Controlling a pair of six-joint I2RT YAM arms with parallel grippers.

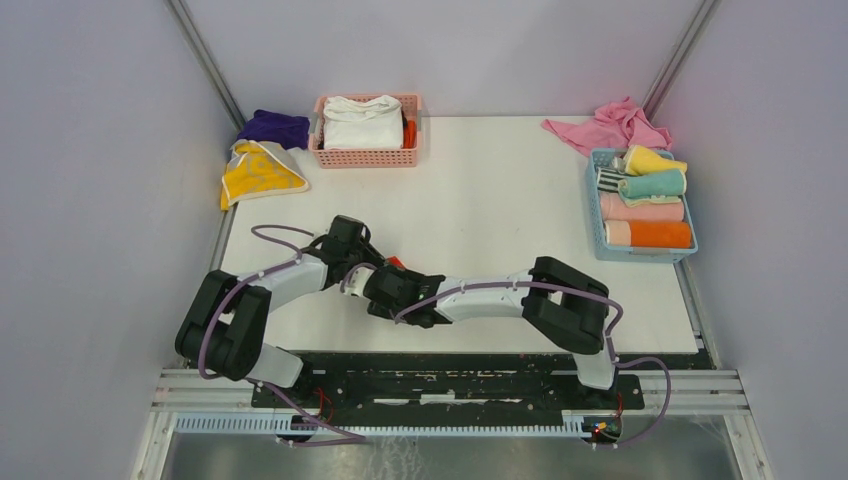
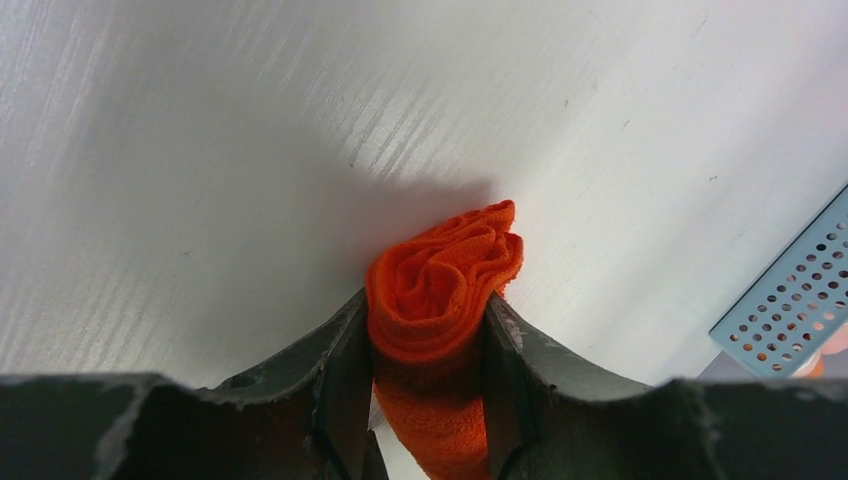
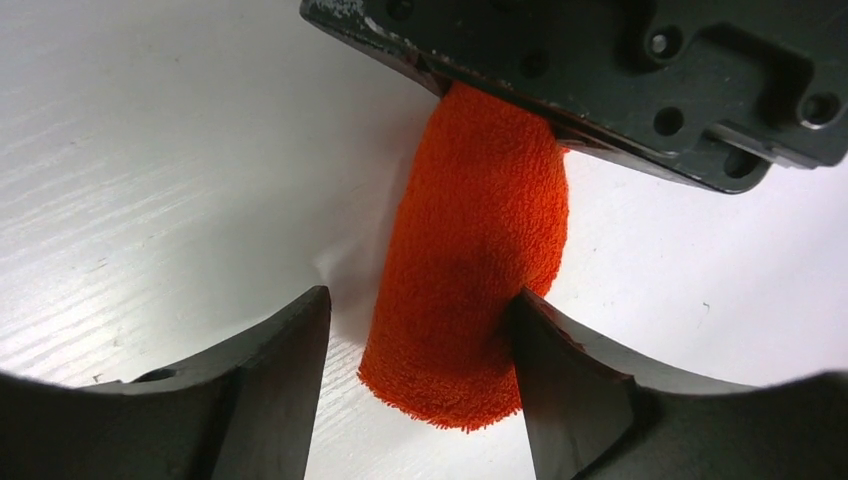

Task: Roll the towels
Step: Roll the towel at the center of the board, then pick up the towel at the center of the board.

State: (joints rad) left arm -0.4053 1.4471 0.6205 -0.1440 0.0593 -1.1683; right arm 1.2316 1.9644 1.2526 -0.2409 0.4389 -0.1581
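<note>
My left gripper [image 2: 430,335] is clamped on the orange-red towel [image 2: 445,265], and both fingers press the sides of the roll. My right gripper [image 3: 418,305] stands around the other end of the same roll. One finger touches it and the other is just apart, so it has no grip. The roll is low over the white table [image 1: 520,200], near the front edge and well apart from the blue basket [image 1: 640,254].
</note>
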